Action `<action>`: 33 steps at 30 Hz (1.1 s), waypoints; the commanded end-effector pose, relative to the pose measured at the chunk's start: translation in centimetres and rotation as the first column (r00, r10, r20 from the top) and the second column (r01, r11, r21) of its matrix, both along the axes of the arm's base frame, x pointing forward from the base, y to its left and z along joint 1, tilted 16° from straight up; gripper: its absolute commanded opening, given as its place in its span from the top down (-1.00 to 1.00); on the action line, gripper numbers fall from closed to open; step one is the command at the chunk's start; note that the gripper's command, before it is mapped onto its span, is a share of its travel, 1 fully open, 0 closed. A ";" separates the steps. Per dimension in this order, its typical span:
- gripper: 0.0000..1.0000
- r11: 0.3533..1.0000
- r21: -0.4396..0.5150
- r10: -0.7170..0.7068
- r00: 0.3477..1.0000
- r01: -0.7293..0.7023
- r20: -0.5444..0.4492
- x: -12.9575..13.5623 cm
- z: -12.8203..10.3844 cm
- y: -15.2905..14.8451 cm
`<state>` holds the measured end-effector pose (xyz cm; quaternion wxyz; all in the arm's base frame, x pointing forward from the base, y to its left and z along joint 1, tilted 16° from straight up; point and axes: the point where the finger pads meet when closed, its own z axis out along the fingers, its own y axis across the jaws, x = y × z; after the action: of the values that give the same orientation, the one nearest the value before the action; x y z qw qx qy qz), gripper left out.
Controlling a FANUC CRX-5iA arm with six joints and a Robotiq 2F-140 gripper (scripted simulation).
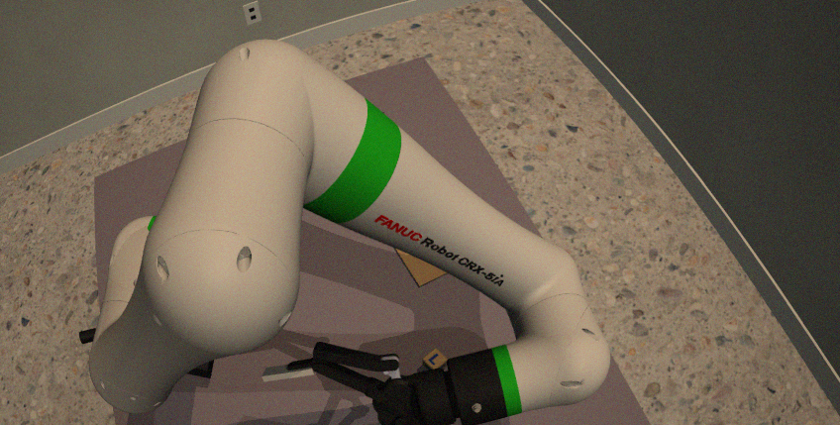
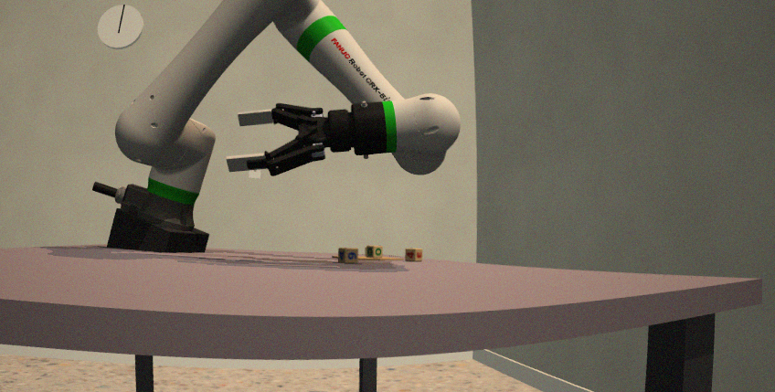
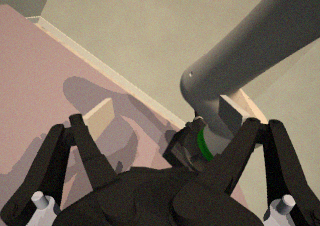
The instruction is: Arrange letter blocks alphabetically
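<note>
My gripper [image 2: 247,140] is open and empty, held level high above the table with its fingers towards the robot base. It also shows at the bottom of the top view [image 1: 306,368] and in the wrist view [image 3: 167,116]. A block with a blue L on top [image 1: 434,358] lies on the table beside the wrist. In the exterior view, three blocks stand in a loose row: one with blue marks [image 2: 347,255], one with green marks [image 2: 373,250] and one with red marks [image 2: 413,254]. The green one sits on the thin tan mat [image 2: 375,259]. Only a corner of the mat [image 1: 419,267] shows under the arm.
The arm's forearm [image 1: 412,214] covers most of the table in the top view and hides three blocks there. The robot base [image 2: 154,225] stands at the table's left. The wrist view shows the base [image 3: 200,142] and the table's edge [image 3: 100,66].
</note>
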<state>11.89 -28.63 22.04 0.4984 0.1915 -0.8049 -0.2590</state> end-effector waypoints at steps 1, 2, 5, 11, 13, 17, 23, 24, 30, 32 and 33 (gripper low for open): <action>-1.00 0.992 -0.127 0.033 0.998 -0.027 0.047 3.8 -1.4 0.5; -1.00 0.988 -0.153 0.040 0.997 -0.030 0.061 4.6 -1.7 0.7; -1.00 0.971 -0.235 0.061 0.992 -0.035 0.106 7.5 -2.6 1.4; -1.00 0.925 -0.380 0.100 0.974 -0.015 0.206 13.3 -4.2 3.6; -1.00 0.907 -0.422 0.112 0.964 0.001 0.242 15.3 -4.7 4.6; -1.00 0.873 -0.487 0.131 0.941 0.040 0.312 19.0 -5.4 6.7; -1.00 0.820 -0.558 0.152 0.890 0.130 0.430 24.9 -6.4 11.2; -1.00 0.811 -0.565 0.154 0.879 0.148 0.451 25.9 -6.5 12.1; -1.00 0.771 -0.581 0.156 0.808 0.260 0.568 31.3 -7.0 17.9; -1.00 0.771 -0.581 0.156 0.808 0.260 0.568 31.3 -7.0 17.9; -1.00 0.757 -0.573 0.150 0.769 0.315 0.621 33.6 -7.0 21.0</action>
<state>42.13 -11.49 15.25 0.2605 0.0647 -0.9604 0.0750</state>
